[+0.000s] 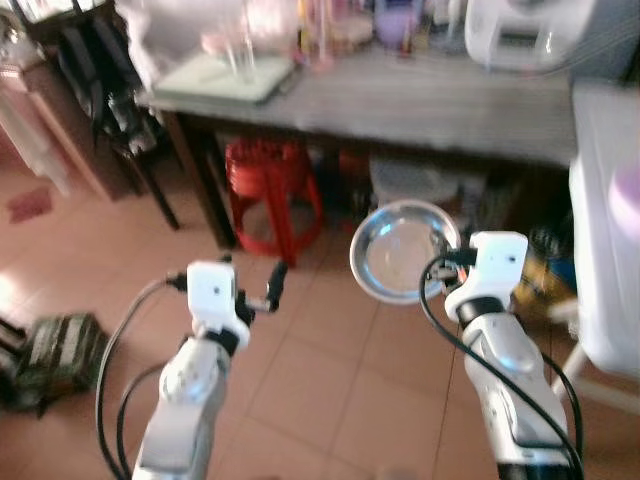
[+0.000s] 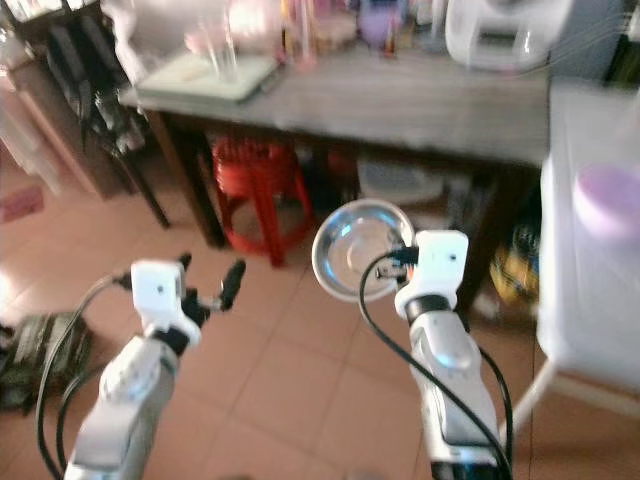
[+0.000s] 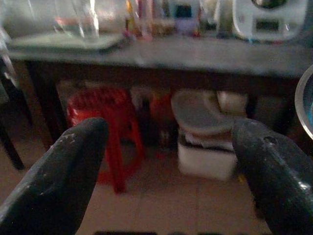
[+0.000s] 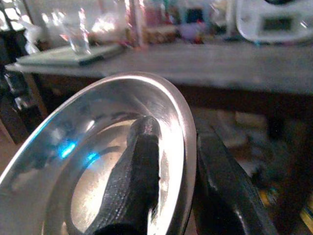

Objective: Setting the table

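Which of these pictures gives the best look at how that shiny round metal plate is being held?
The right wrist view: the shiny round metal plate has its rim pinched between the right gripper's fingers. The eye views show the whole plate, tilted, small. The left wrist view catches just its edge.

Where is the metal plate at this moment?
The metal plate is held by its rim in the right gripper, above the tiled floor, before the grey table and right of the red stool.

Shiny silver plate (image 1: 400, 250), red stool (image 1: 270, 195), grey table (image 1: 420, 110), terracotta tiled floor (image 1: 330, 390), black-fingered tools
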Available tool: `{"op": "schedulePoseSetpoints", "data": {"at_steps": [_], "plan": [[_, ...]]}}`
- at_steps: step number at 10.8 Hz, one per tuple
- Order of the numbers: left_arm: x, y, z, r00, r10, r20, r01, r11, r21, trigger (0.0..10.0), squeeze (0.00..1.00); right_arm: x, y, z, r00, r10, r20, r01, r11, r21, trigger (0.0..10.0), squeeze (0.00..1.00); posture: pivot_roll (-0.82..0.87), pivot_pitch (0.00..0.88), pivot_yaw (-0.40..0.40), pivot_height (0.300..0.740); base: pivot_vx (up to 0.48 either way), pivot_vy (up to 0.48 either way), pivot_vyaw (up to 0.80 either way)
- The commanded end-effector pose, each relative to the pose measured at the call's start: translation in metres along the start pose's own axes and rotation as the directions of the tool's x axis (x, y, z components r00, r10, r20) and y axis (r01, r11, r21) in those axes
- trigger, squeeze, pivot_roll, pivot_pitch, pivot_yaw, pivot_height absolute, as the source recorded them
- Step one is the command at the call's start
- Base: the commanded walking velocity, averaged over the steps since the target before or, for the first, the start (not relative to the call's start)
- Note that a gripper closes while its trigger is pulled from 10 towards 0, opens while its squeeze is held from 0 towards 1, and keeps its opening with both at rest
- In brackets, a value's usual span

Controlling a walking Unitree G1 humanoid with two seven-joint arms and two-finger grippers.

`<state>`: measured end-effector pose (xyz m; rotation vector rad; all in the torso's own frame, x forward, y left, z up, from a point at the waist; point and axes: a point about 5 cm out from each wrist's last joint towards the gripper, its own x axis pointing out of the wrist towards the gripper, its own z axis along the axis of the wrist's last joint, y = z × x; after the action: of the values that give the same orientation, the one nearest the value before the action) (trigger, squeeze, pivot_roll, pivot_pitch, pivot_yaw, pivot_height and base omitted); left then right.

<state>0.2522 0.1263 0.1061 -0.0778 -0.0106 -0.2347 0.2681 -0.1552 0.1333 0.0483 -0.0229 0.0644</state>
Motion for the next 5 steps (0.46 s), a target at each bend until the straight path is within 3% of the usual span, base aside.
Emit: {"op": "schedulePoseSetpoints", "data": {"at_steps": [1,2,5], "plan": [[0.0008,0.0131,0.0017,0.999,0.034,-0.002,-0.034,0.999,0.023,10.0,0.0,0.0028,0.0083,0.0057,0.999,0.03,0.025,-0.03,0.999,0.014,10.0,0.0,-0.03,0.001,0.06,0.74,0.48,0.0,-0.77],[0.0041,0.0171,0.0094,0.998,0.053,0.021,-0.054,0.998,0.018,10.0,0.0,0.0041,0.0078,0.0083,0.999,0.035,0.033,-0.035,0.999,0.008,10.0,0.0,-0.03,0.006,0.058,0.74,0.48,0.0,0.0],[0.0033,0.011,0.0065,0.999,0.04,0.019,-0.041,0.999,0.023,10.0,0.0,0.008,0.014,0.0093,0.998,0.045,0.039,-0.046,0.999,0.016,10.0,0.0,-0.03,0.002,0.059,0.74,0.475,0.0,0.0]]}}
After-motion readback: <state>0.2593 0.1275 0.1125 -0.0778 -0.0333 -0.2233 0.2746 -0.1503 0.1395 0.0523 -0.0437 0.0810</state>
